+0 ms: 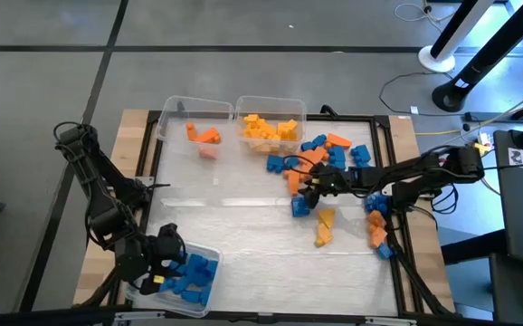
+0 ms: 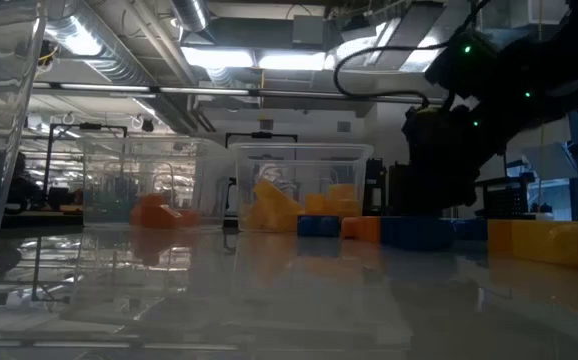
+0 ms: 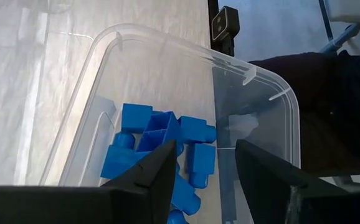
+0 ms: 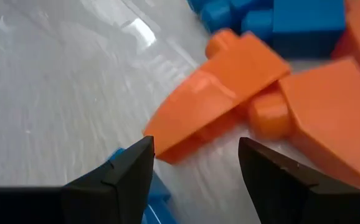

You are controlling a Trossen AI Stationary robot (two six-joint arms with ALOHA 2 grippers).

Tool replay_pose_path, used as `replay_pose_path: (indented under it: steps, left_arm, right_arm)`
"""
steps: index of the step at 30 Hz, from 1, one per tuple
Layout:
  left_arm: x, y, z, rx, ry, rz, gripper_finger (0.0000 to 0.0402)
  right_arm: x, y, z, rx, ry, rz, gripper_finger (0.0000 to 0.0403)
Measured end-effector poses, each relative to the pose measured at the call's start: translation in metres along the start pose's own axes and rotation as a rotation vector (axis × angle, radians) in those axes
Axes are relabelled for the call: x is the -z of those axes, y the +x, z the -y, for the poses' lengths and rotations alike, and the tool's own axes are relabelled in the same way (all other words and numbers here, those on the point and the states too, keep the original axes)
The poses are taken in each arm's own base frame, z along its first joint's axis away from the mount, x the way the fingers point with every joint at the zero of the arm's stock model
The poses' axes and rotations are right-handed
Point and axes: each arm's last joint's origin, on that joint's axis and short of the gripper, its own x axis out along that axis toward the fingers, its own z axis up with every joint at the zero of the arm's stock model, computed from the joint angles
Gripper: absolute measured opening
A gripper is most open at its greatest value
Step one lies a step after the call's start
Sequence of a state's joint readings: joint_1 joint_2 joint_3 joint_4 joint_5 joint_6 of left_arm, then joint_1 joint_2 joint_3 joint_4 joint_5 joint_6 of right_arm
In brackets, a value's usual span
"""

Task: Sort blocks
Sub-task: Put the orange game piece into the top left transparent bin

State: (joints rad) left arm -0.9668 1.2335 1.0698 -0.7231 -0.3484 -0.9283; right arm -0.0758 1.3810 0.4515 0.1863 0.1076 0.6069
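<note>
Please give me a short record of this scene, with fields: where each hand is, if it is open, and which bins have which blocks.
left hand: open, empty, over near bin of blue blocks
right hand: open, at orange block in loose pile
far left bin: orange blocks
far right bin: yellow blocks
unsorted: blue, orange, yellow blocks on table

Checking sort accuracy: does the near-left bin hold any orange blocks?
No, the near-left bin under the left gripper holds only blue blocks.

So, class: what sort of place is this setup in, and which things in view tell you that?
Probably a robotics lab or workshop. The low view shows exposed ceiling ducts and strip lights over an open room; the high view shows a bare concrete floor with loose cables beside the framed table.
</note>
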Motion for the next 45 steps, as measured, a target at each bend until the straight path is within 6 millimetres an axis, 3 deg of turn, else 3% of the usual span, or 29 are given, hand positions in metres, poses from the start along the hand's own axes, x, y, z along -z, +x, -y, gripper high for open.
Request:
replay_pose_path:
  steps: [18,32,45]
  left_arm:
    - [0.0,0.0,0.0,-0.001,0.023,0.0,0.0155]
    - [0.0,0.0,0.0,-0.001,0.046,0.0,0.0155]
    - [0.0,0.0,0.0,-0.001,0.068,0.0,0.0155]
  right_arm:
    - [0.005,0.031,-0.004,-0.103,0.076,0.038,0.0231]
    - [0.009,0.047,-0.001,-0.067,0.113,0.115,0.0123]
    - [0.009,0.049,0.0,-0.045,0.099,0.131,0.0101]
